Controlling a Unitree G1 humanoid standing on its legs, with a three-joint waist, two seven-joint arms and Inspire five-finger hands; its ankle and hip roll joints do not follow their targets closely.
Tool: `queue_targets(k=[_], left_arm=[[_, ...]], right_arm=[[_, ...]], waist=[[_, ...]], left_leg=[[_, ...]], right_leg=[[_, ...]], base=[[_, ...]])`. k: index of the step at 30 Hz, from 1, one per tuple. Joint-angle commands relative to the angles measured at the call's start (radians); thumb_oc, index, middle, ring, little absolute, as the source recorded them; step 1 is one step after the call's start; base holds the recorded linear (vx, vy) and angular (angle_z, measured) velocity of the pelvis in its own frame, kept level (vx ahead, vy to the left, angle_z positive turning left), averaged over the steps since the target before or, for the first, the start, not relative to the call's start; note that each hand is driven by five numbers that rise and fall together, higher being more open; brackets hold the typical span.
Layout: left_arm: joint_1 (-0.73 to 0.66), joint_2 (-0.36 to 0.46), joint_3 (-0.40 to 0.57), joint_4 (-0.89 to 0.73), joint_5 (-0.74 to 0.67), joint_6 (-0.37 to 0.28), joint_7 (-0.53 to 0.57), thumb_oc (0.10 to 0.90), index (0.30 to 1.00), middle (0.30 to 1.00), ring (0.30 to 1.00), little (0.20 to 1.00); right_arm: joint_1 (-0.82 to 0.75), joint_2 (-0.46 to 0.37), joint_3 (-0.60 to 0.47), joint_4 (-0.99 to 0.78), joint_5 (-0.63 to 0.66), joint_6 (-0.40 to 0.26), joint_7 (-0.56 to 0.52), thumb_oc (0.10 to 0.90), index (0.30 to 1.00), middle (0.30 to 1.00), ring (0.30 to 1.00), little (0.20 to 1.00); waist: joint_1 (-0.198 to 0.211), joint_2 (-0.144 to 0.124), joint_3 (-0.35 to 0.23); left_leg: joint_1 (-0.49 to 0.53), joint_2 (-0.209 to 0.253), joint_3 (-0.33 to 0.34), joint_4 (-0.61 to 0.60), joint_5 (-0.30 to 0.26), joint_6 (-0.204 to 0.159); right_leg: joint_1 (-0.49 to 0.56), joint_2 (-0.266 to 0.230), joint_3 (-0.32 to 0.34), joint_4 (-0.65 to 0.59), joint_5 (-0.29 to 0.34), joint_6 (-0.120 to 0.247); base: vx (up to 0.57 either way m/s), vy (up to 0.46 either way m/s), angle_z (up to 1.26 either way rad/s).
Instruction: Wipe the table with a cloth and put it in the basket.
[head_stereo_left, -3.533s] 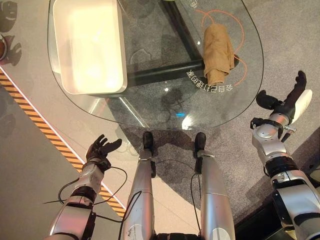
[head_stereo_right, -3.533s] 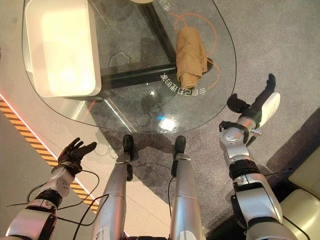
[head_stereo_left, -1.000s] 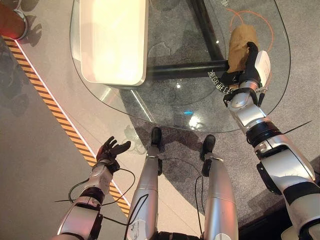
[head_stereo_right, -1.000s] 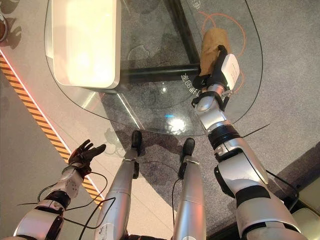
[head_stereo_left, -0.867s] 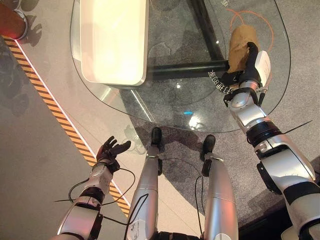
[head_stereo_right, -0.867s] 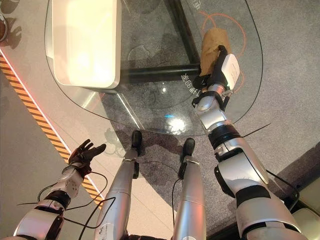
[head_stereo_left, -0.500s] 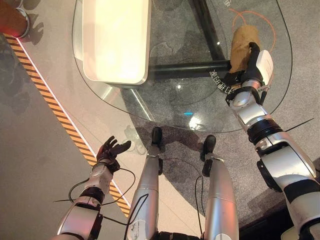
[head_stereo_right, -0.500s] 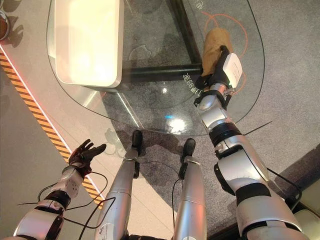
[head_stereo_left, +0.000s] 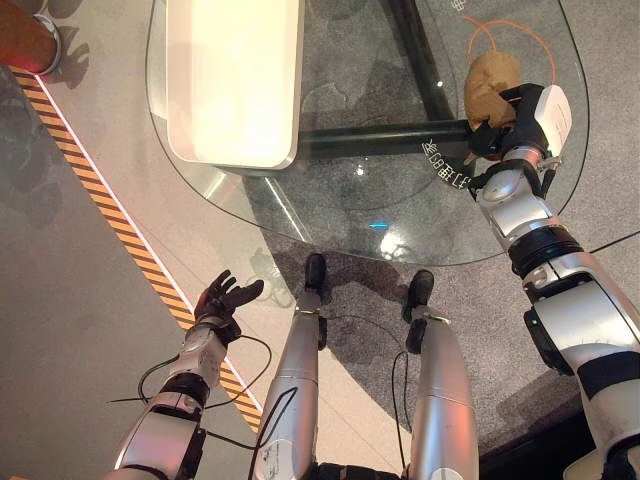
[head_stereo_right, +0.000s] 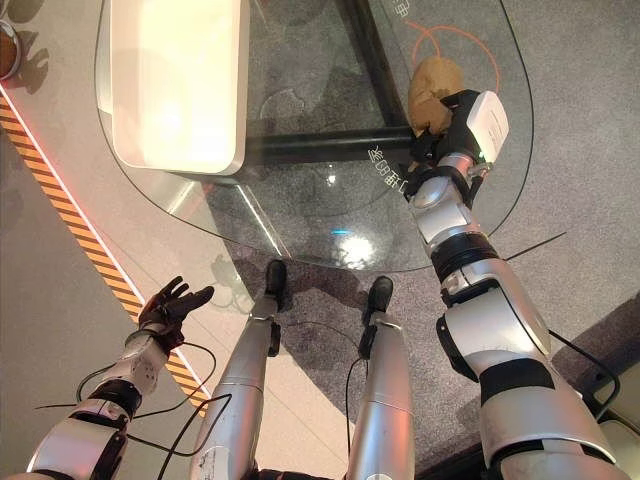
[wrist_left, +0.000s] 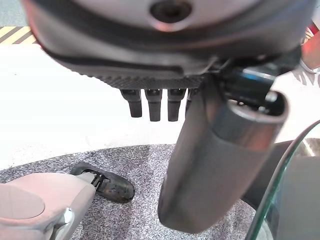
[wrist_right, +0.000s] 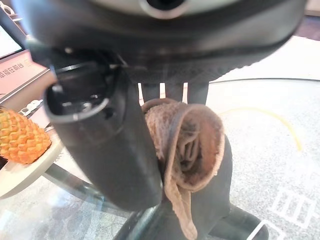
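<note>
Left eye view has the big round glass table (head_stereo_left: 330, 215) taking up most of the top, with the pale rectangular basket (head_stereo_left: 235, 80) sitting on it well off to the left of the right hand (head_stereo_left: 520, 115). The tan cloth (head_stereo_left: 488, 80) is right at that hand, bunched into a lumpy wad inside an orange ring (head_stereo_left: 545, 45) marked on the glass, instead of lying flat. The fingers are curled over the near end of it, so the hand has it gripped.

Right wrist view makes that clearer: the cloth (wrist_right: 187, 145) is scrunched into soft folds with a tail hanging down, sitting right between the thumb (wrist_right: 107, 145) and the fingers (wrist_right: 172, 92), which are closed in on it. That view also catches a pineapple-looking thing (wrist_right: 22, 137) on a light tray (wrist_right: 25, 177) beside the thumb, which the head cameras don't give me.

The left hand (head_stereo_left: 222, 300) hangs low over the floor near a striped orange and black line (head_stereo_left: 110, 215), far from the cloth, fingers spread loose and holding nothing. Left wrist view shows its fingers (wrist_left: 152, 102) sticking out straight.
</note>
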Motion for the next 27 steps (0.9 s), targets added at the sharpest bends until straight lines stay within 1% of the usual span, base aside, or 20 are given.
queue_targets(k=[1,8,10,16,21,27], left_arm=[[0.033,0.042,-0.012,-0.007,-0.012,-0.027,0.020,0.800,0.900,0.900,0.900,0.900],[0.034,0.042,-0.014,-0.011,-0.018,-0.026,0.022,0.800,0.900,0.900,0.900,0.900],[0.038,0.037,-0.013,-0.015,-0.015,-0.030,0.027,0.800,0.900,0.900,0.900,0.900],[0.042,0.035,-0.011,-0.026,-0.014,-0.029,0.032,0.800,0.900,0.900,0.900,0.900],[0.041,0.029,-0.011,-0.031,-0.011,-0.035,0.030,0.800,0.900,0.900,0.900,0.900],[0.046,0.018,-0.007,-0.037,-0.010,-0.043,0.036,0.800,0.900,0.900,0.900,0.900]], right_arm=[[-0.039,-0.002,0.055,-0.011,-0.019,-0.037,0.035,0.100,0.300,0.300,0.300,0.200],[-0.037,0.002,0.056,-0.029,-0.022,-0.040,0.033,0.100,0.300,0.300,0.300,0.200],[-0.037,0.007,0.059,-0.044,-0.027,-0.061,0.040,0.100,0.300,0.300,0.300,0.200],[-0.042,0.022,0.079,-0.121,-0.059,-0.078,0.067,0.100,0.300,0.300,0.300,0.200],[-0.050,0.045,0.104,-0.171,-0.096,-0.090,0.094,0.100,0.300,0.300,0.300,0.200],[-0.037,0.091,0.135,-0.237,-0.132,-0.085,0.143,0.100,0.300,0.300,0.300,0.200]], waist=[[0.022,0.049,-0.022],[0.021,0.049,-0.022],[0.022,0.048,-0.022],[0.022,0.045,-0.022],[0.026,0.047,-0.022],[0.029,0.056,-0.022]], left_leg=[[-0.024,-0.125,0.049,0.034,-0.036,0.120],[-0.026,-0.122,0.049,0.031,-0.034,0.119],[-0.026,-0.122,0.048,0.028,-0.033,0.119],[-0.022,-0.124,0.046,0.020,-0.027,0.117],[-0.023,-0.125,0.047,0.017,-0.024,0.116],[-0.023,-0.129,0.048,0.012,-0.019,0.114]], right_leg=[[0.001,0.058,-0.073,-0.070,0.040,-0.032],[0.000,0.057,-0.073,-0.072,0.042,-0.031],[0.000,0.059,-0.074,-0.075,0.042,-0.032],[0.003,0.061,-0.077,-0.082,0.045,-0.032],[0.003,0.057,-0.080,-0.086,0.045,-0.032],[-0.001,0.056,-0.081,-0.087,0.044,-0.034]], base=[[0.00,0.000,0.00],[0.00,0.000,0.00],[0.00,0.000,0.00],[0.00,0.000,0.00],[0.00,0.000,0.00],[0.00,0.000,0.00]])
